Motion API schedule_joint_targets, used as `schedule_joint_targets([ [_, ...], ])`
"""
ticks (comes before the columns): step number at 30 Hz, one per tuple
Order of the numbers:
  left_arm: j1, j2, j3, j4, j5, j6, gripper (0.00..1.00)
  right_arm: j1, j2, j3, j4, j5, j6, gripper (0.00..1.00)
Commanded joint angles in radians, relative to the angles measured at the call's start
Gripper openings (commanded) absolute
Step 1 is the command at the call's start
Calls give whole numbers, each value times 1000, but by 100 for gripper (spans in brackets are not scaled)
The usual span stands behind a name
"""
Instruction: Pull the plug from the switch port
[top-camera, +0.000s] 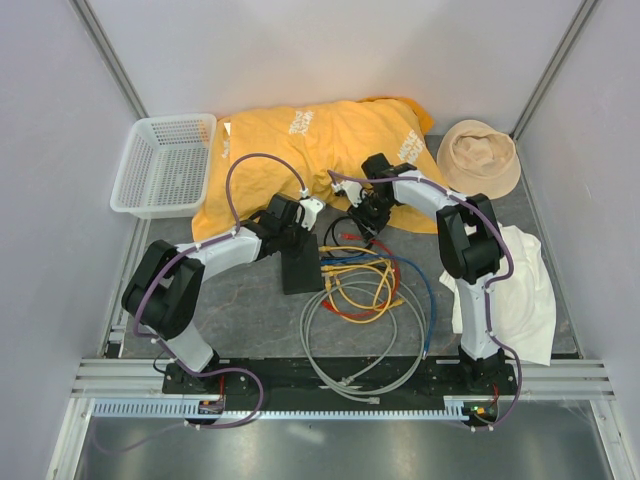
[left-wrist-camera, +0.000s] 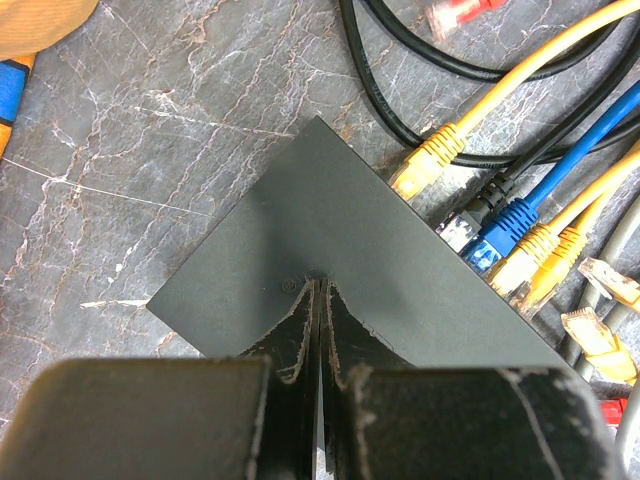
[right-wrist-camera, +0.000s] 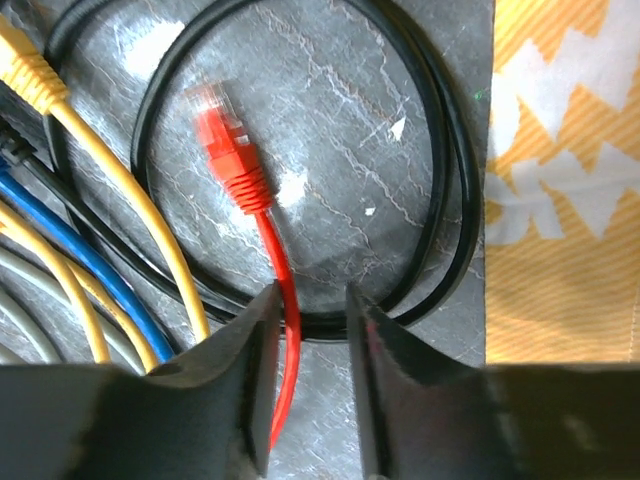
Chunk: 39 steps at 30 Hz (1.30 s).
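The black switch (top-camera: 300, 265) (left-wrist-camera: 330, 230) lies flat on the stone table, and my left gripper (left-wrist-camera: 322, 285) (top-camera: 297, 235) is shut with its tips resting on the switch's top. Yellow plugs (left-wrist-camera: 425, 165) and a blue plug (left-wrist-camera: 505, 225) sit in ports along its right edge. A red plug (right-wrist-camera: 222, 135) lies loose on the table, away from the switch. Its red cable (right-wrist-camera: 285, 330) runs between the jaws of my right gripper (right-wrist-camera: 310, 295) (top-camera: 365, 222). That gripper is open, with the cable close to its left finger.
A black cable loop (right-wrist-camera: 440, 150) circles the red plug. An orange cloth (top-camera: 320, 140) lies behind both grippers, with a white basket (top-camera: 165, 165) to its left and a tan hat (top-camera: 478, 155) to its right. Grey cable coils (top-camera: 365, 345) and a white cloth (top-camera: 520, 290) lie nearer.
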Motion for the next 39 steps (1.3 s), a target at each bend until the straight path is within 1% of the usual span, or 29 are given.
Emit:
schedule_joint_targets([
  [1, -14, 21, -33, -78, 31, 17, 2, 8, -19, -38, -64, 9, -39, 28],
  [3, -14, 24, -29, -81, 31, 17, 2, 6, -45, -40, -61, 21, -41, 19],
  [4, -14, 27, -29, -82, 31, 17, 1, 8, -59, -40, -56, 32, -39, 11],
  [5, -14, 26, -27, -84, 30, 17, 2, 6, -77, -43, -45, 53, -33, 8],
  [6, -14, 24, -29, -84, 30, 18, 2, 5, -117, -52, -13, 108, -15, 5],
  [7, -14, 21, -30, -84, 30, 18, 2, 0, -141, -58, 7, 148, -6, 1],
  [9, -14, 24, -30, -82, 25, 20, 2, -18, -207, -71, 60, 233, 23, 0],
  [12, -14, 32, -24, -82, 22, 23, 2, -34, -284, -65, 70, 374, 10, 0],
  [13, -14, 33, -23, -84, 24, 23, 2, -37, -304, -68, 70, 438, -28, 0],
  [15, -14, 39, -18, -87, 18, 23, 2, -47, -362, -84, 79, 477, -74, 0],
  [17, -14, 41, -14, -89, 16, 23, 1, -58, -410, -100, 90, 517, -154, 0],
  [19, -14, 42, -12, -92, 17, 24, 1, -61, -429, -126, 102, 552, -214, 0],
  [20, -14, 44, -12, -93, 19, 24, 2, -67, -441, -137, 111, 592, -273, 0],
  [24, -14, 45, -12, -95, 25, 23, 2, -89, -441, -195, 186, 673, -401, 0],
  [28, -14, 47, -7, -96, 25, 23, 2, -92, -422, -206, 251, 722, -470, 0],
  [29, -14, 48, -9, -96, 27, 24, 2, -93, -421, -213, 292, 732, -489, 0],
  [31, -14, 47, -9, -95, 25, 23, 2, -92, -425, -268, 370, 785, -577, 0],
  [32, -14, 47, -9, -96, 25, 26, 2, -93, -432, -296, 465, 802, -614, 0],
  [33, -14, 45, -9, -95, 27, 24, 1, -95, -432, -351, 510, 816, -687, 1],
  [34, -14, 48, -9, -96, 28, 24, 2, -98, -432, -373, 545, 828, -712, 1],
  [35, -14, 47, -7, -95, 30, 26, 2, -104, -426, -388, 597, 828, -731, 0],
  [39, -14, 45, -7, -96, 30, 27, 2, -113, -396, -416, 654, 833, -739, 1],
])
